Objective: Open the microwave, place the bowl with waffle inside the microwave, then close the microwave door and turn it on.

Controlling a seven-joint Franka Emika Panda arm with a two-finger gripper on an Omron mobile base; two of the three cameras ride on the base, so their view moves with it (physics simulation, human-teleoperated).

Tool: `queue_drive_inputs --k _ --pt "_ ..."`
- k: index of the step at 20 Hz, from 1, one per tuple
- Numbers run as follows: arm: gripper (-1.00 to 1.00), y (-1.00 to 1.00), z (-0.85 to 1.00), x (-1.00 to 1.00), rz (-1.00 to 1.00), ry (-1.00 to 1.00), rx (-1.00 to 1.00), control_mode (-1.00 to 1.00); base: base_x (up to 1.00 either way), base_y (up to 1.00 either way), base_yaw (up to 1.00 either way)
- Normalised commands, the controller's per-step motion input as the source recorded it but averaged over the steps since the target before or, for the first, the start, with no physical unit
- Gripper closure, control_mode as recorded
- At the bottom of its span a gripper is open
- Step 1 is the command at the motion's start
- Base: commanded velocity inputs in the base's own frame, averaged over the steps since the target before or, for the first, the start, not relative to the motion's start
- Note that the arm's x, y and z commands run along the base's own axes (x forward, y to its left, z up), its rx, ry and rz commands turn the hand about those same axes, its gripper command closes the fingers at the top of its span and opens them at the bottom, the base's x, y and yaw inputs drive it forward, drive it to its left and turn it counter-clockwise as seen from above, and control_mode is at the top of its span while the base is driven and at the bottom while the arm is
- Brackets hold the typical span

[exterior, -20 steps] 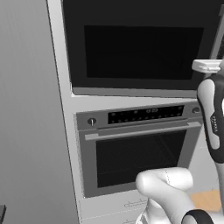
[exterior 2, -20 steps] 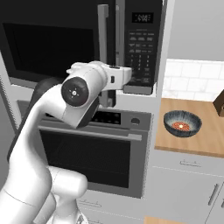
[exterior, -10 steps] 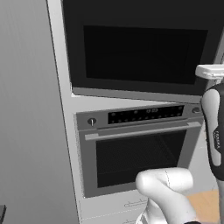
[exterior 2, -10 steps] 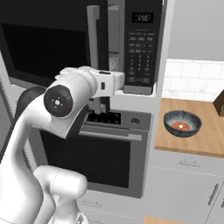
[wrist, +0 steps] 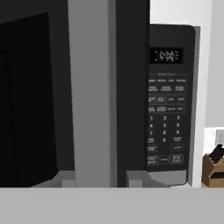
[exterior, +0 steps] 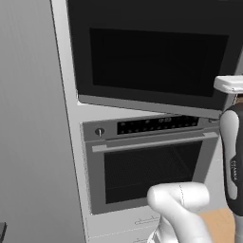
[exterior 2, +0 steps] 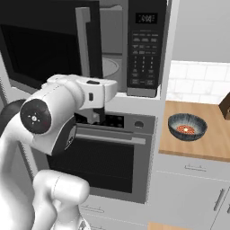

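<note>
The microwave (exterior 2: 143, 49) is built in above the oven. The microwave door (exterior 2: 45, 45) stands partly open, swung out to the left, and shows the grey interior with the turntable (exterior 2: 110, 67). In the hand view my gripper (wrist: 100, 181) is open. Its two tips stand apart low in front of the door's grey handle (wrist: 89, 96), and the black keypad (wrist: 165, 118) is to the right. From the right base my gripper (exterior 2: 96, 113) is at the lower part of the door's handle. The bowl (exterior 2: 187, 126) with the waffle sits on the wooden counter (exterior 2: 211, 143) to the right, far from the gripper.
The oven (exterior 2: 103, 157) with its horizontal bar handle (exterior: 152, 143) sits right under the microwave, behind my forearm. A knife block (exterior 2: 224, 105) stands at the counter's far right. A tall grey cabinet wall (exterior: 33, 118) closes off the left side.
The microwave door has swung further open to the left. My hand has moved left and lower with the handle, and its fingers have spread a little. The bowl has not moved.
</note>
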Motion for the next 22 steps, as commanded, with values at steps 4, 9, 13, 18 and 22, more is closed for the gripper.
queue_drive_inputs --k 4,9,13,18,22 --pt "1.0 0.0 0.0 -0.47 0.0 0.0 -0.02 -1.0 0.0 0.0 0.0" --pt "1.0 0.0 0.0 -0.47 0.0 0.01 -0.02 -1.0 0.0 0.0 0.0" --pt "1.0 0.0 0.0 -0.46 0.0 0.01 -0.02 -1.0 0.0 0.0 0.0" --pt "1.0 0.0 0.0 -0.48 0.0 0.02 -0.03 -1.0 0.0 0.0 0.0" --pt "1.0 0.0 0.0 -0.47 0.0 0.03 -0.02 -1.0 0.0 0.0 0.0"
